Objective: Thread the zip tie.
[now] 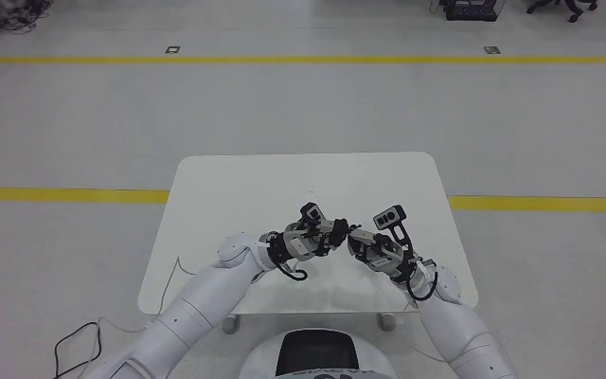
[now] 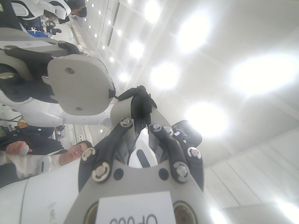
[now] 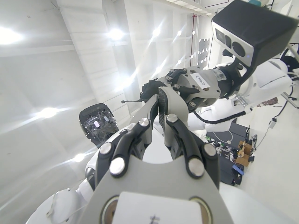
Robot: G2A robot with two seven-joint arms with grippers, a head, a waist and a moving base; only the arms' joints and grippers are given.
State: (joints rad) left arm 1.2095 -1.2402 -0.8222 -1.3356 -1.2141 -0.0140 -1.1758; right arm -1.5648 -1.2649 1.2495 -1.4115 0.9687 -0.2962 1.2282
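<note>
Hovering over the near middle of the white counter (image 1: pixel 284 185), your two hands meet tip to tip. Your left hand (image 2: pixel 142 111) is closed, pinching the black zip tie (image 2: pixel 140 94). Your right hand (image 3: pixel 159 95) is closed too, its tips against the tie.
</note>
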